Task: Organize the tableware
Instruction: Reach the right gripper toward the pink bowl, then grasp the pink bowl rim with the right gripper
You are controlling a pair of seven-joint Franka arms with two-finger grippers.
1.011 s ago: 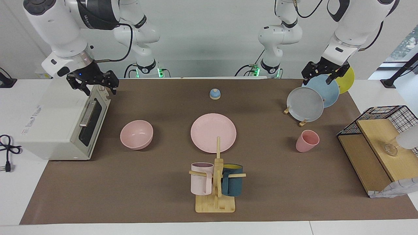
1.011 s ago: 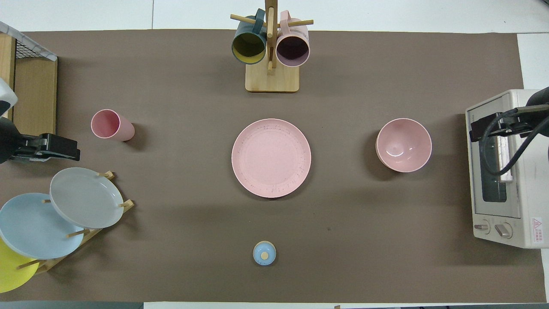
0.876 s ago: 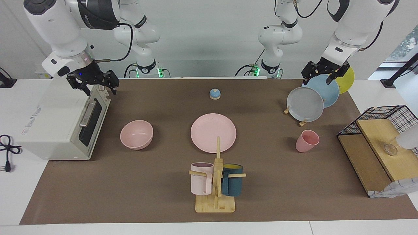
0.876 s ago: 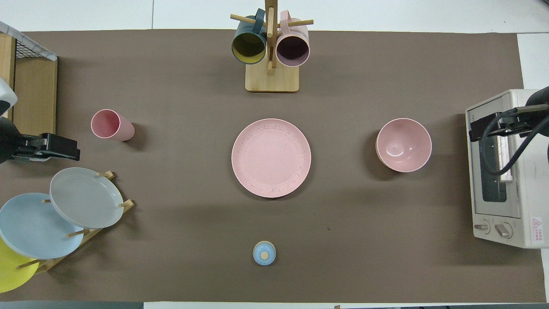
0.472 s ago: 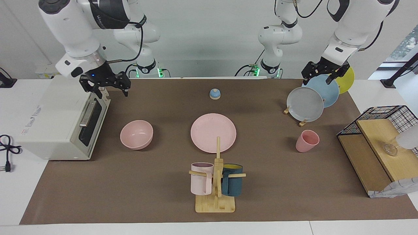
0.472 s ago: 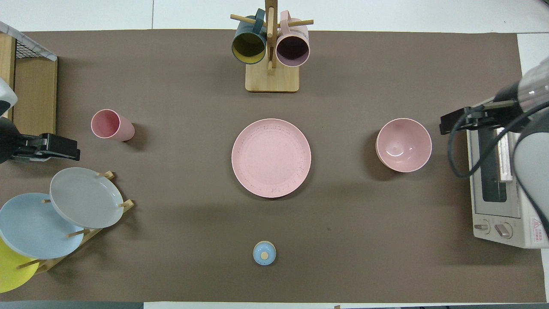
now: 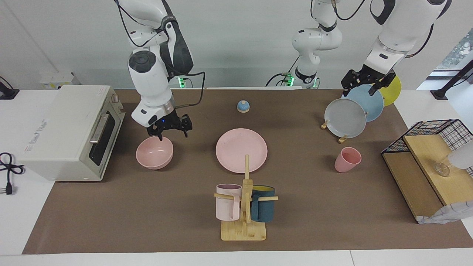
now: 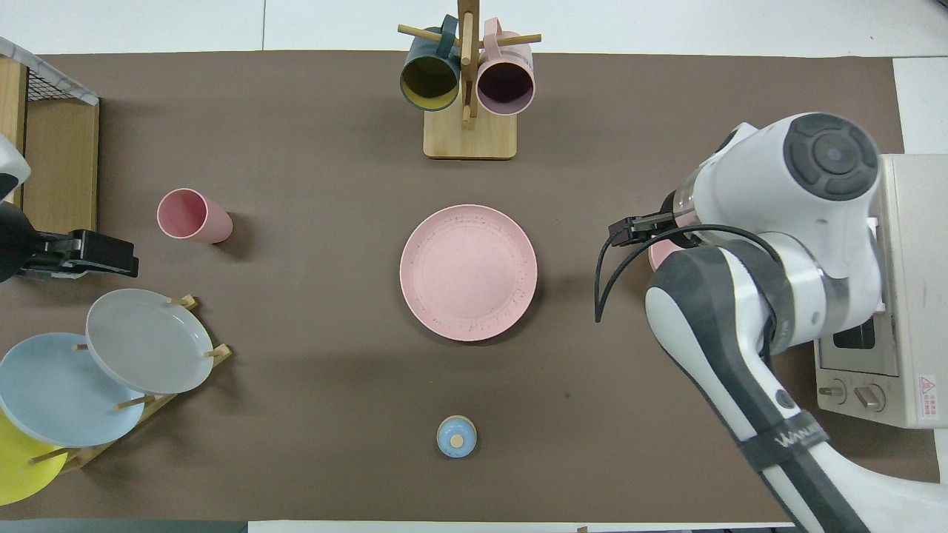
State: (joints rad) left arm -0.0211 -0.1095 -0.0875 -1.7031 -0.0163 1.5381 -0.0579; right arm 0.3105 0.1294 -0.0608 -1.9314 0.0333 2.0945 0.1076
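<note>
The pink set lies in a row across the brown mat. The flat plate [image 7: 241,149] [image 8: 468,272] is in the middle. The bowl [image 7: 154,152] stands toward the right arm's end. The tumbler cup [image 7: 347,159] [image 8: 191,215] stands upright toward the left arm's end. My right gripper [image 7: 173,133] hangs open well above the bowl, at the side nearer the plate, holding nothing. In the overhead view the right arm covers all but a sliver of the bowl [image 8: 657,257]. My left gripper [image 7: 364,84] [image 8: 111,255] waits open over the plate rack.
A white toaster oven [image 7: 70,129] sits at the right arm's end, beside the bowl. A rack of grey, blue and yellow plates [image 7: 347,117] stands near the cup. A mug tree [image 7: 244,207], a small blue knob [image 7: 243,106] and a wooden shelf [image 7: 425,166] are also there.
The right arm has swung from above the toaster oven across and down toward the pink bowl, its gripper still open. The left arm has not moved.
</note>
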